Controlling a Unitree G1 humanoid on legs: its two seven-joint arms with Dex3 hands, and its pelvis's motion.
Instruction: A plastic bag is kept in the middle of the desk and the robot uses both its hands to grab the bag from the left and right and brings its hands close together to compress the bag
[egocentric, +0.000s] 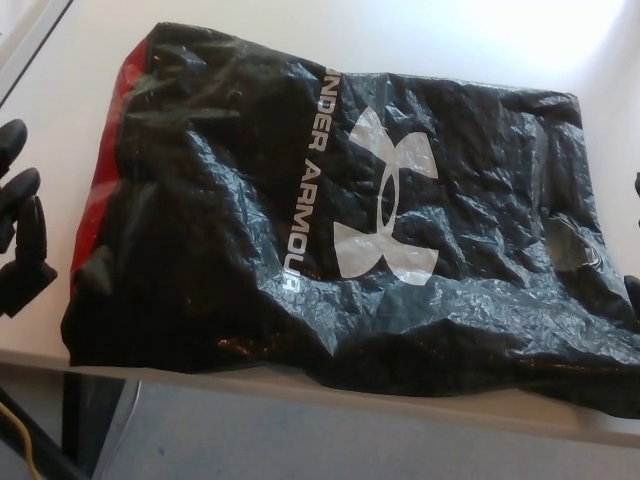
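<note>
Plastic bag (340, 230): black, crumpled, fills centre of frame on white desk (60, 90) | left hand (20, 215): left edge, fingers spread, empty | right hand: barely visible, grip unclear | press your palms inward evenly.

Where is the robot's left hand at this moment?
In the head view, the left hand is at the left edge of the picture, over the white desk, fingers apart, beside the red left end of the black plastic bag, not touching it.
</note>
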